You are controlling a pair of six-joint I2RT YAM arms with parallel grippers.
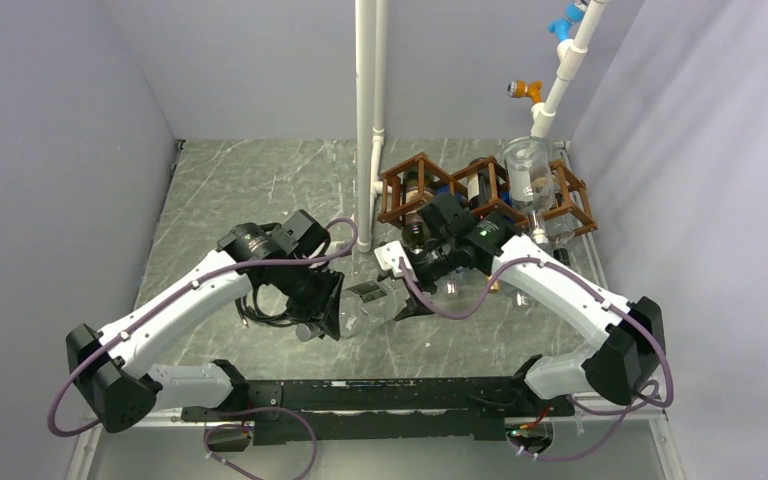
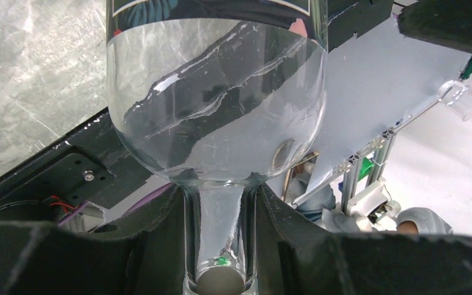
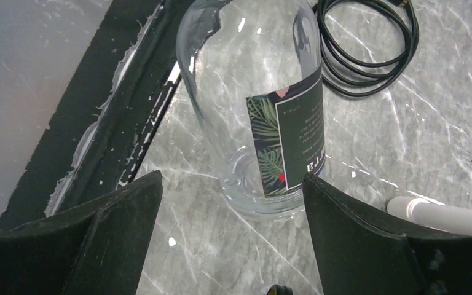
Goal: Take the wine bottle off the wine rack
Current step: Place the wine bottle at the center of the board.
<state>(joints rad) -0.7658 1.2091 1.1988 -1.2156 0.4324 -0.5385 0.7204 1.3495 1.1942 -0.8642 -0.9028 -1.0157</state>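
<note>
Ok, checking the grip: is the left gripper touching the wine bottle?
Touching. Left wrist view: the left gripper clamps the wine bottle by its neck, fingers flush on both sides.

Marble table (image 1: 260,190) w/ wine rack (image 1: 568,190), black cable (image 3: 359,91).

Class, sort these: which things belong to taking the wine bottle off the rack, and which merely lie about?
Job in hand: clear glass wine bottle with dark green label; brown wooden lattice wine rack; left tool, gripping its neck; right tool, open at its base.
Lying about: coiled black cable; upright white plastic pipe.
</note>
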